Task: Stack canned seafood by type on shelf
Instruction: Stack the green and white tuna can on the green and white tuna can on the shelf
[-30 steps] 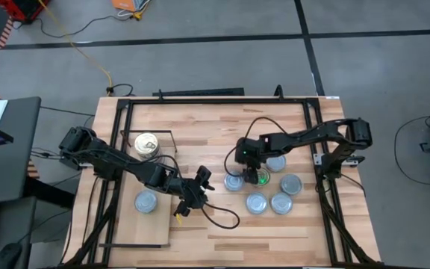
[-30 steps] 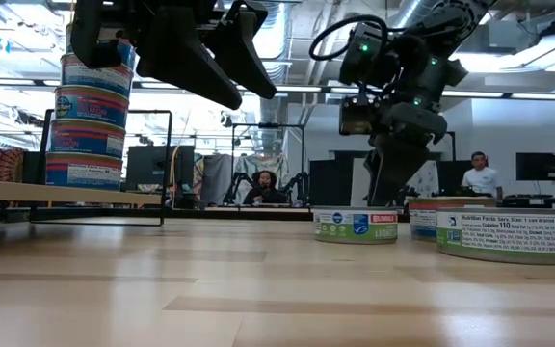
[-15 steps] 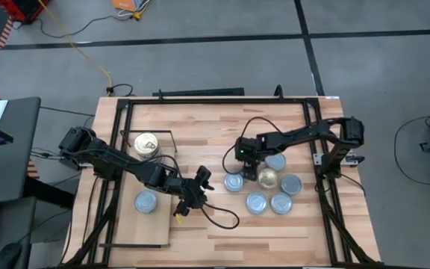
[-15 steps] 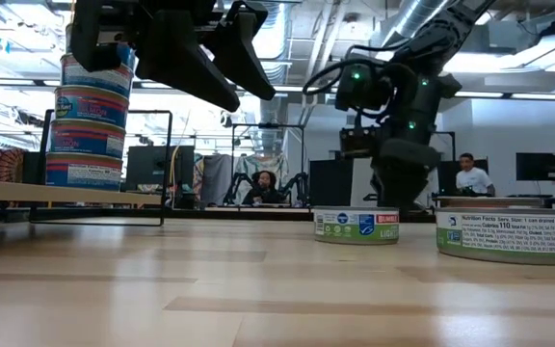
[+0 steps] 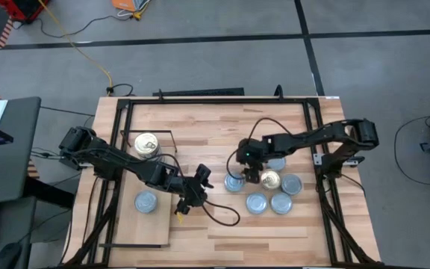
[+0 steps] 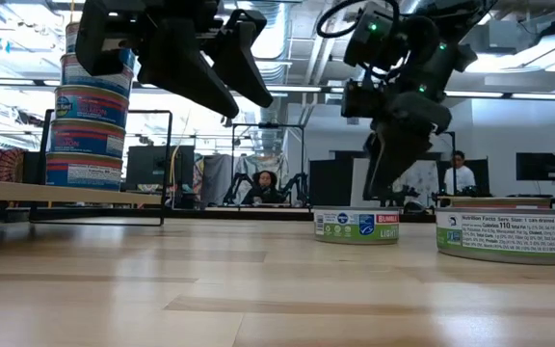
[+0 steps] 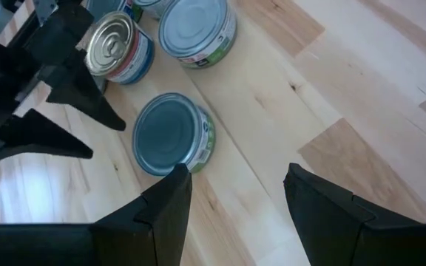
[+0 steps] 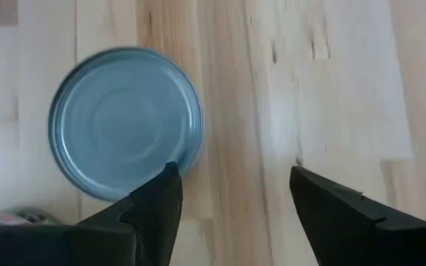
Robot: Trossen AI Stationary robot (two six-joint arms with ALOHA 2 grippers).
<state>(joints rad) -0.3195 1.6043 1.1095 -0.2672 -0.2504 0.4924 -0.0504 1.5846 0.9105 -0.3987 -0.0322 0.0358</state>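
Risen off gold-topped round metal tin (image 5: pixel 269 179): right gripper (image 5: pixel 249 169), fingers wide, empty. Tin rigid, slick; grip rim sides.

— What can't you make out from above?

— The right claw (image 5: pixel 250 173) covers part of the blue-topped tin (image 5: pixel 234 181) below it, and the right arm crosses the far tin (image 5: pixel 276 162).

— And at tabletop height?

— The stack of tins (image 6: pixel 86 106) on the shelf (image 6: pixel 61 194) is partly masked by the left arm. The nearest tin (image 6: pixel 509 233) is whole in view, but its small print you cannot read.
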